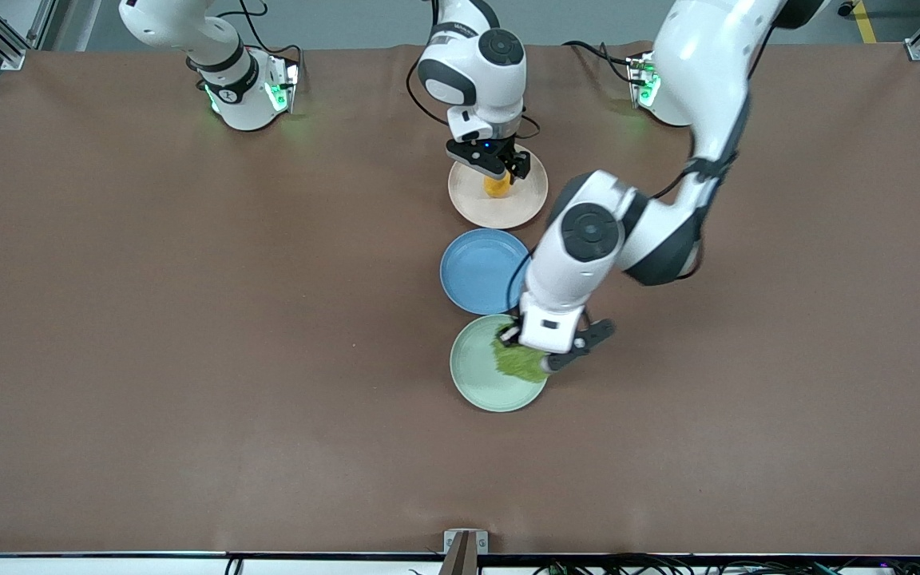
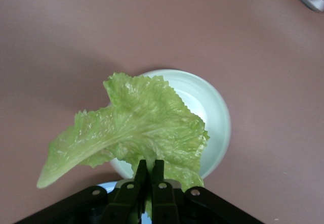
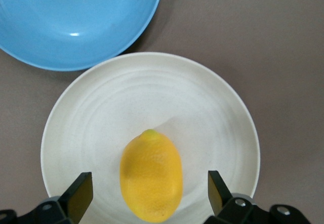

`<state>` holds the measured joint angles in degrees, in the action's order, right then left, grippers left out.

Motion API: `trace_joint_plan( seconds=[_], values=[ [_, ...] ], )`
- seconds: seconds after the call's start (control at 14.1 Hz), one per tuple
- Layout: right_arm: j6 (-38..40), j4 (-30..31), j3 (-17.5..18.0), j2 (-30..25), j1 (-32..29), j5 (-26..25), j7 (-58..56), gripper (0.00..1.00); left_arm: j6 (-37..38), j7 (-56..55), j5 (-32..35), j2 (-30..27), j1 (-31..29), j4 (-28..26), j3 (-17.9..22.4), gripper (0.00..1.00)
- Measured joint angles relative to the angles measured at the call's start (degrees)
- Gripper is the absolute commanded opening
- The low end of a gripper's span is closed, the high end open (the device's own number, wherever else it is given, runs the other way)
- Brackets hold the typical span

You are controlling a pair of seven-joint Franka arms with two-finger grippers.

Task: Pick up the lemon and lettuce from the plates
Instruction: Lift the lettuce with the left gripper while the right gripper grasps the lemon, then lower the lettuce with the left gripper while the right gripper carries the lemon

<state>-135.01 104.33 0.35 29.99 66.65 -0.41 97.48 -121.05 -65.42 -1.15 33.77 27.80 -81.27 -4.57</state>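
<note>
My left gripper (image 1: 525, 351) is shut on the lettuce (image 1: 517, 361), a crinkled green leaf, and holds it well above the mint green plate (image 1: 477, 371). In the left wrist view the gripper (image 2: 150, 169) pinches the leaf (image 2: 136, 130) at its edge, with the plate (image 2: 210, 107) below. My right gripper (image 1: 500, 177) is open over the beige-pink plate (image 1: 508, 206), with the yellow-orange lemon (image 1: 496, 186) under it. In the right wrist view the lemon (image 3: 151, 176) lies on the plate (image 3: 101, 118) between the spread fingers (image 3: 81, 193), which stand apart from it.
An empty blue plate (image 1: 482, 270) sits between the two task plates, and its rim shows in the right wrist view (image 3: 76, 21). The three plates stand in a row near the table's middle. Brown table (image 1: 188, 319) lies bare around them.
</note>
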Motion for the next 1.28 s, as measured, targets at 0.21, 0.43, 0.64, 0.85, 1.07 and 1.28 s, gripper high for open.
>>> trace_joint_plan(
  seconds=[0.21,0.43,0.64,0.85,1.07,1.28],
  values=[
    [-0.99,-0.74,-0.09,1.98,1.13,-1.51,1.47,1.0,4.81,0.0,0.03,-6.99,-5.01,-6.62,0.0,0.04],
    [-2.65,-0.83,-0.12,3.51,1.63,-2.88,2.69,0.94,4.96,0.0,0.03,-13.2,-8.96,-16.95,-0.04,0.04],
    [-3.62,-0.94,-0.23,4.57,2.14,-4.81,3.19,0.87,-0.42,0.0,0.03,-17.63,-11.55,-28.24,-0.04,0.04],
    [-4.9,-0.97,-0.31,5.22,2.19,-5.47,3.3,0.78,-10.05,0.0,0.03,-20.21,-13.53,-38.67,-0.04,0.04],
    [-5.05,-1.01,-0.43,5.28,2.19,-5.64,3.3,0.37,-17.13,0.28,0.04,-21.04,-15.51,-45.42,-0.05,0.04],
    [-4.89,-1.18,-0.89,5.27,2.04,-6.63,2.99,0.03,-20.8,2.59,0.05,-21.3,-17.52,-49.7,-0.06,0.04]
  ],
)
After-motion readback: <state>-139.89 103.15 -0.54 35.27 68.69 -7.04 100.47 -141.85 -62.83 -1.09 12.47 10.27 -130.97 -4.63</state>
